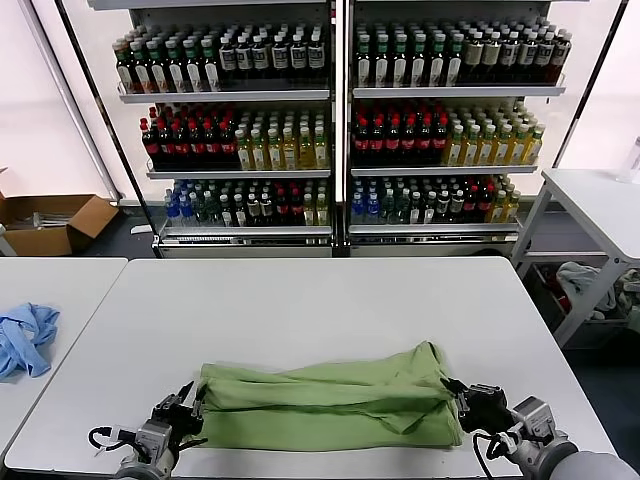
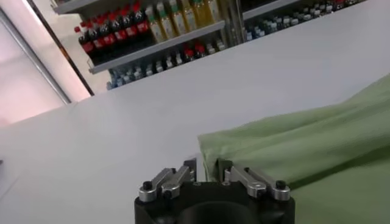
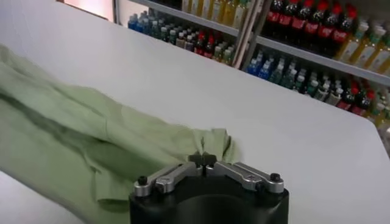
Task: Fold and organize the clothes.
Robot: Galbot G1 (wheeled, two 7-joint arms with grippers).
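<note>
The light green shirt (image 1: 330, 405) lies in a long folded band across the front of the white table (image 1: 320, 310). It is plain, and no buttons show. My left gripper (image 1: 190, 398) is at the shirt's left end. In the left wrist view (image 2: 207, 167) its fingers stand apart with the shirt's edge (image 2: 304, 146) between them. My right gripper (image 1: 452, 392) is at the shirt's right end. In the right wrist view (image 3: 202, 159) its fingertips are together, pinching the edge of the shirt (image 3: 73, 128).
A light blue garment (image 1: 25, 338) lies on the neighbouring table at the left. Shelves of bottles (image 1: 330, 130) stand behind the table. A cardboard box (image 1: 50, 222) sits on the floor at the back left. Another white table (image 1: 600, 200) stands at the right.
</note>
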